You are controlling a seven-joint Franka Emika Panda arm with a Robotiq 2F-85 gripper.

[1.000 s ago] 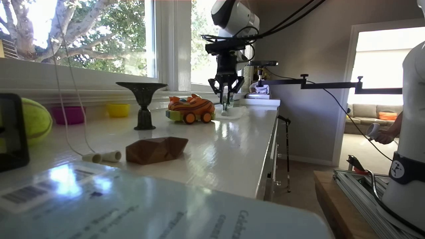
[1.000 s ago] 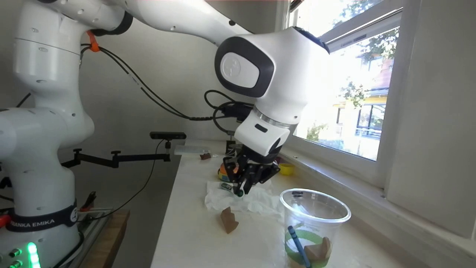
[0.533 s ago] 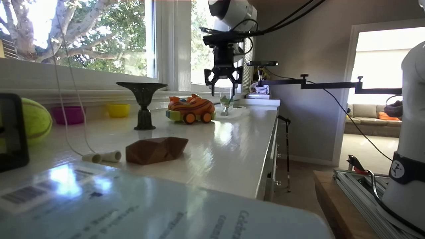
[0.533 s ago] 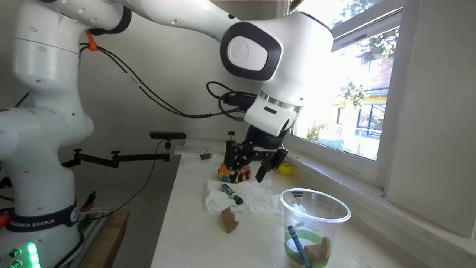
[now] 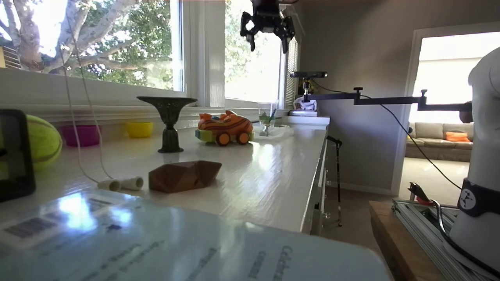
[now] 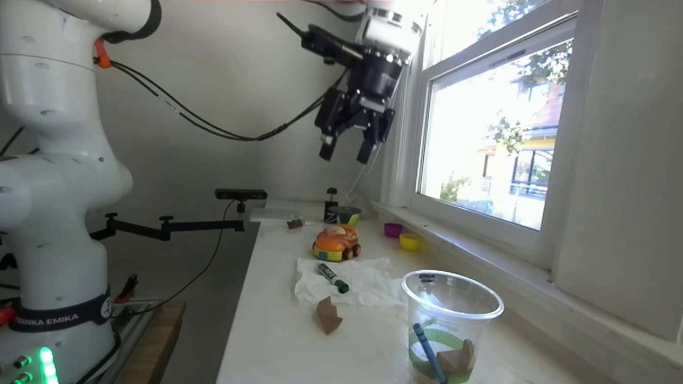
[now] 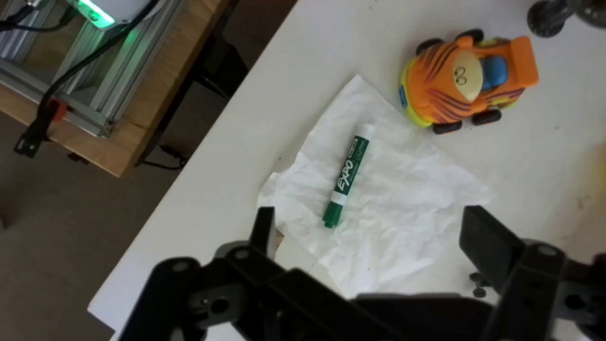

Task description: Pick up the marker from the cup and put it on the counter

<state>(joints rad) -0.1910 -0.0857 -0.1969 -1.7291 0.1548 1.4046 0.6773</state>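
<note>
The marker (image 7: 349, 170), green with white bands and a green cap, lies flat on a crumpled white paper (image 7: 393, 208) spread over the white counter (image 7: 213, 189). An exterior view also shows the marker (image 6: 333, 278) there, with the clear plastic cup (image 6: 452, 314) standing nearer that camera. Inside the cup are a blue stick (image 6: 428, 352) and a brown piece (image 6: 456, 360). High above the counter hangs my gripper (image 6: 344, 157), its jaws spread wide and nothing between them. In the wrist view the fingers (image 7: 487, 241) frame the paper, and the marker is well below them.
An orange toy car (image 6: 336, 244) sits just past the paper. A brown angular piece (image 6: 328, 316) lies in front of it. Yellow (image 6: 410, 242) and purple (image 6: 393, 230) bowls stand by the window sill. A dark goblet (image 5: 168, 121) and a brown faceted block (image 5: 183, 177) are farther along.
One second ago the jaws were close together at the marker on the paper. They have opened, left the marker lying there, and the gripper has risen far above the counter.
</note>
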